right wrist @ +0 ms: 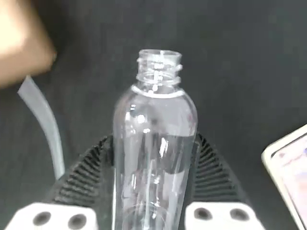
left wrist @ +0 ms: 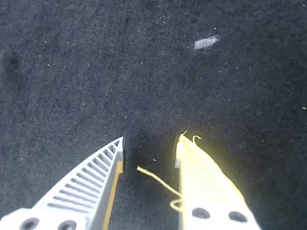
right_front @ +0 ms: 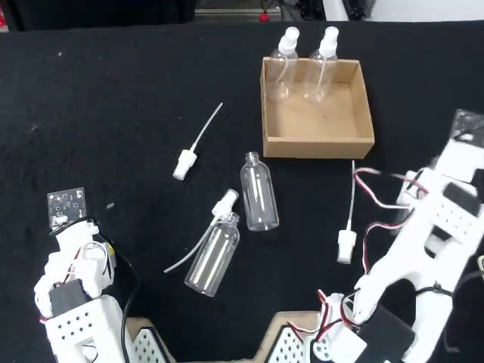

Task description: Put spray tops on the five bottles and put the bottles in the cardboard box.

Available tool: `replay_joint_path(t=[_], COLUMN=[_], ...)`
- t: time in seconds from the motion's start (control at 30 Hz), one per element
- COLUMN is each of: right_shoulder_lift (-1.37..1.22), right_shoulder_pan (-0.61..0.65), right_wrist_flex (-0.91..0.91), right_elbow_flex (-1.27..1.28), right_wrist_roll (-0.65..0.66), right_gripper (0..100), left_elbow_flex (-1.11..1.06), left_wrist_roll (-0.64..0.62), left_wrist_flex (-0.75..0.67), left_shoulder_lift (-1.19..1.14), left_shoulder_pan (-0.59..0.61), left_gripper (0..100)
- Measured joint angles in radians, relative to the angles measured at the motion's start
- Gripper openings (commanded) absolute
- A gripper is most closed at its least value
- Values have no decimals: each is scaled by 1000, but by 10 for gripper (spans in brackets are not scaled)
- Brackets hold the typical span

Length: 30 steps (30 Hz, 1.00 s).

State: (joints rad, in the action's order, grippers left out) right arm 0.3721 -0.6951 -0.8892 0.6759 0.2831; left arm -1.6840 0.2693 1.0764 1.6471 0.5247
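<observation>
My right gripper (right wrist: 153, 143) is shut on a clear bottle (right wrist: 156, 129) with an open neck and no spray top. In the high view this arm (right_front: 439, 219) is at the right, beside the cardboard box (right_front: 318, 144). Two bottles with spray tops (right_front: 283, 64) (right_front: 321, 64) stand in the box. One uncapped bottle (right_front: 259, 190) and another with a loose spray top by its neck lie mid-table. Loose spray tops lie at the centre left (right_front: 185, 162) and near the right arm (right_front: 347, 243). My left gripper (left wrist: 149, 143) hangs open over bare black cloth at the near left.
The table is covered in black cloth (right_front: 113, 113). A small circuit board is fixed on the left arm (right_front: 76, 272). In the right wrist view a spray tube (right wrist: 43, 120), a box corner (right wrist: 24, 43) and a white flat object (right wrist: 288, 163) show around the bottle.
</observation>
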Motion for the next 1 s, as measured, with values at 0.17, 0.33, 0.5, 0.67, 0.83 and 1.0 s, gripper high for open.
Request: replay_joint_path(t=[0.17, 0.33, 0.5, 0.67, 0.83, 1.0], right_shoulder_lift=[0, 0, 0, 0, 0, 0], right_shoulder_pan=[25, 40, 40, 40, 40, 40], right_wrist_flex=[-236, -224, -138, -110, 26, -17], right_elbow_flex=[-41, 37, 124, 126, 127, 126], right_wrist_roll=[107, 170, 183, 183, 183, 183], right_gripper=[109, 109, 109, 109, 109, 109], left_elbow_flex=[0, 0, 0, 0, 0, 0], left_wrist_roll=[0, 0, 23, 97, 106, 110], left_wrist_flex=[0, 0, -69, -138, -89, -75], left_shoulder_lift=[0, 0, -5, -5, -5, -5], left_shoulder_pan=[0, 0, 0, -35, -127, -137], left_gripper=[177, 178, 178, 178, 178, 178])
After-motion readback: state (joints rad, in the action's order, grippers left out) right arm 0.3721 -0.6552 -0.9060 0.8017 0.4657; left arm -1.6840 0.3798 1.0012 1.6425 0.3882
